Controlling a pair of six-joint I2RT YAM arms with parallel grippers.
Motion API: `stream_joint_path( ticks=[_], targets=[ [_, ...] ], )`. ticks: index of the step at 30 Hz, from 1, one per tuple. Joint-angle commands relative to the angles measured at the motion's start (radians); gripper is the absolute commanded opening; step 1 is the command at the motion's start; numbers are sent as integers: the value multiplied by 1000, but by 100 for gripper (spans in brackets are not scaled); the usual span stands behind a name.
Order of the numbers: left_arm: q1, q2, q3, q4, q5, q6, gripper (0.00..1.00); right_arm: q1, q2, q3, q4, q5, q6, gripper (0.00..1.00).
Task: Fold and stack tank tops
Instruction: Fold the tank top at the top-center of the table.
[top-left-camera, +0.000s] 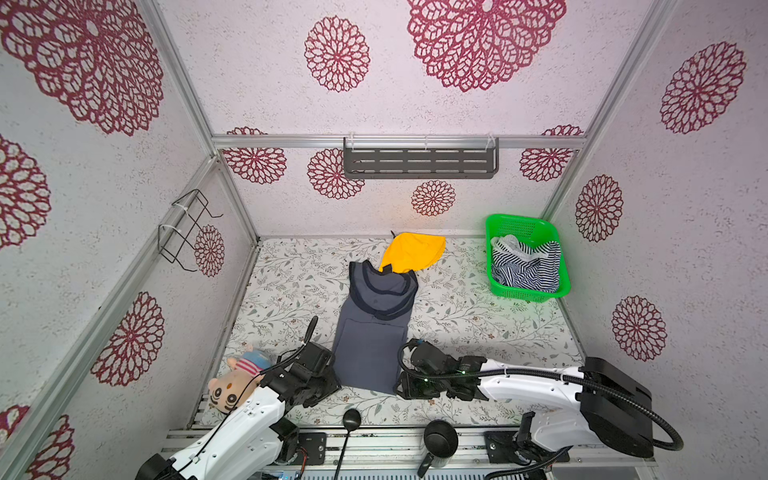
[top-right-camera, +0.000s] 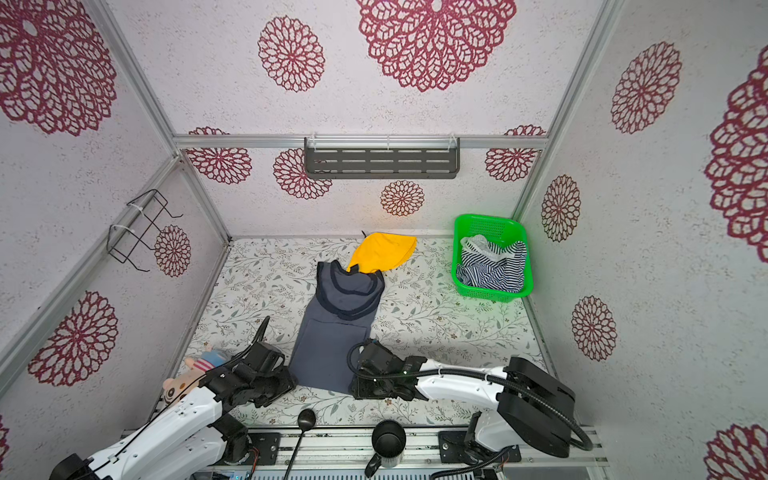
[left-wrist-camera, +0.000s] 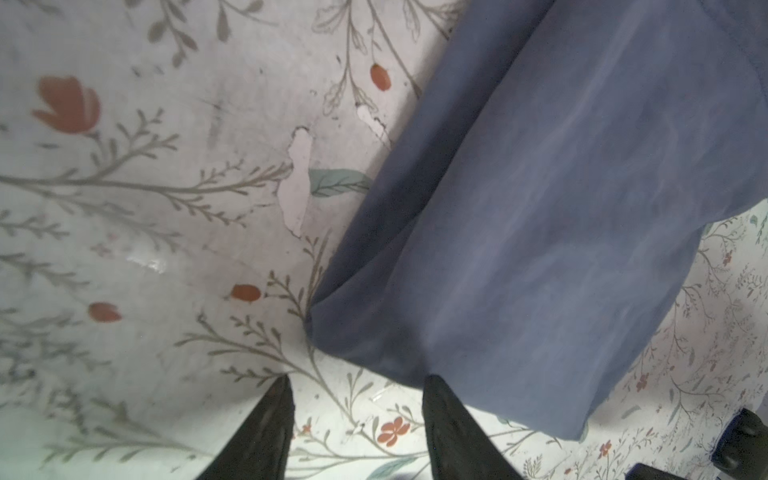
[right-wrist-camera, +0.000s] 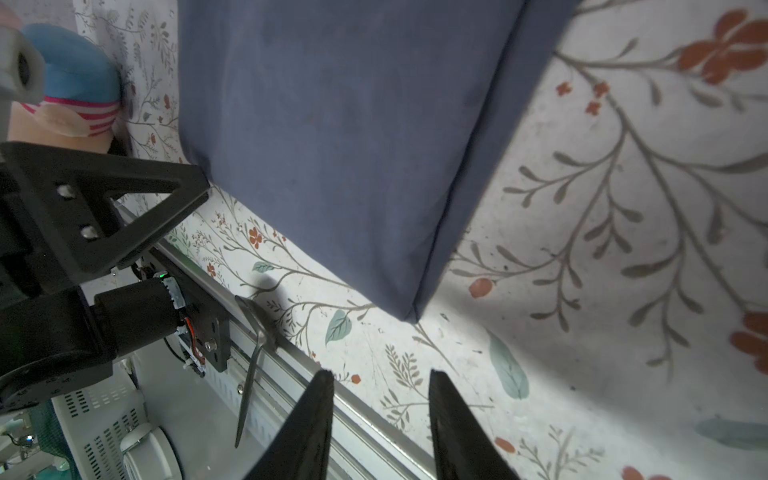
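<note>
The grey-blue tank top (top-left-camera: 372, 336) (top-right-camera: 336, 336) lies folded into a long strip on the floral table, neck toward the back wall. My left gripper (top-left-camera: 333, 384) (left-wrist-camera: 358, 380) is open at its near left corner. One fingertip (left-wrist-camera: 432, 380) touches the hem and nothing sits between the jaws. My right gripper (top-left-camera: 400, 387) (right-wrist-camera: 380, 372) is open and empty just short of the near right corner (right-wrist-camera: 409, 311). The striped tank top (top-left-camera: 525, 270) (top-right-camera: 492, 270) lies crumpled in the green basket (top-left-camera: 494, 232).
A yellow hat (top-left-camera: 413, 251) lies right behind the grey-blue top's neck. A plush toy (top-left-camera: 237, 378) sits by my left arm. A black ladle (top-left-camera: 351, 419) and a black mug (top-left-camera: 440, 436) rest at the table's front rail.
</note>
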Motion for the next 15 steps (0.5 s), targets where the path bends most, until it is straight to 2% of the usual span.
stream_joint_path(
  ticks=[1,6,12,15],
  targets=[
    [-7,2,-15,69,0,-17,53,8,27,5,39,-11,54,41],
    [-7,15,-21,92,-17,-14,49,11,85,-2,73,-3,70,41],
    [-7,38,-23,110,-20,-11,32,11,164,8,102,0,78,41],
    [-7,38,-21,112,-28,-13,24,11,179,27,83,17,69,30]
  ],
)
